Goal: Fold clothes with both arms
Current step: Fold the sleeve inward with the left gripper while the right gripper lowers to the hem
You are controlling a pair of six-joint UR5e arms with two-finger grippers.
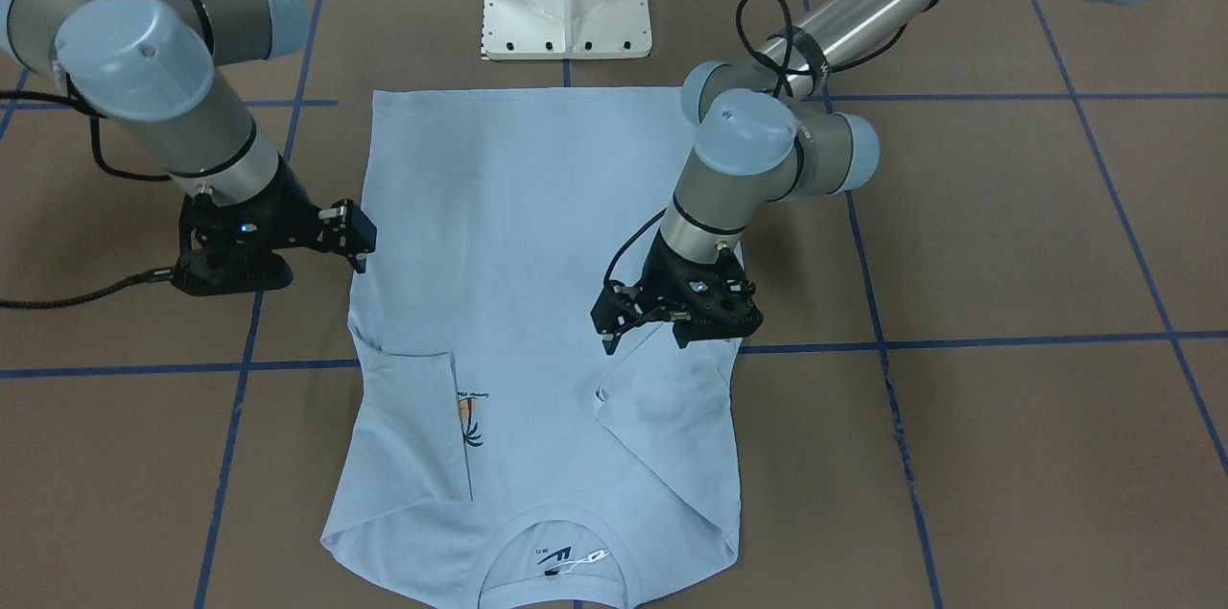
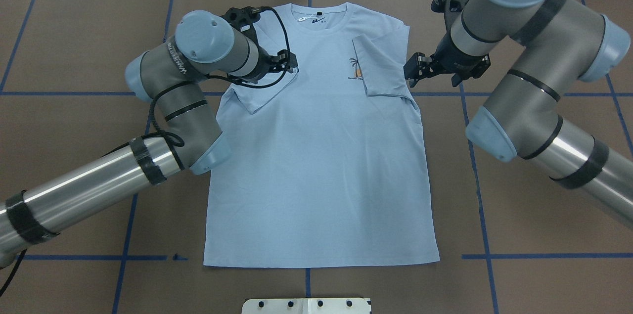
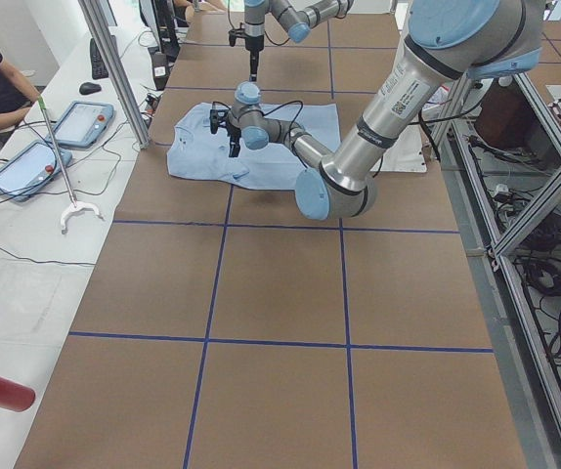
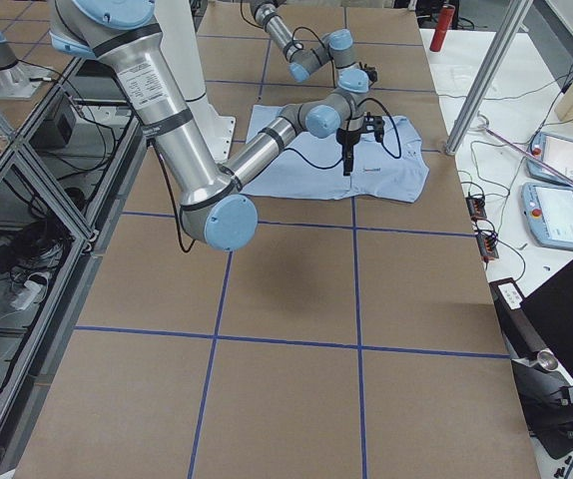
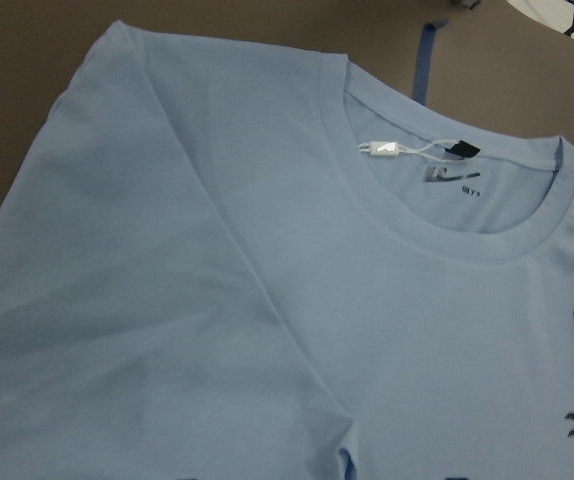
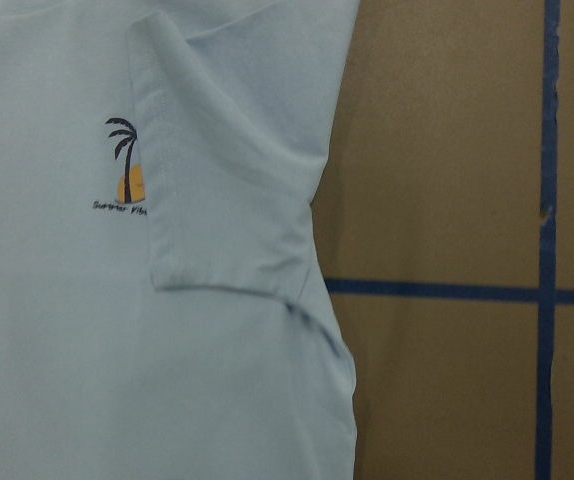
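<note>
On the brown paper-covered table, the pale light-blue short-sleeved T-shirt lies flat. Seen from overhead, its long axis runs from 12 to 6 o'clock, with the round neck at 12. At 10 o'clock the black left gripper hovers over the folded-in sleeve, jaws apparently parted and empty. At 2 o'clock the right gripper sits just beside the other folded sleeve, jaws parted, holding nothing.

T-shirt pale blue — orange-navy palm print; table brown — blue grid lines.
</note>
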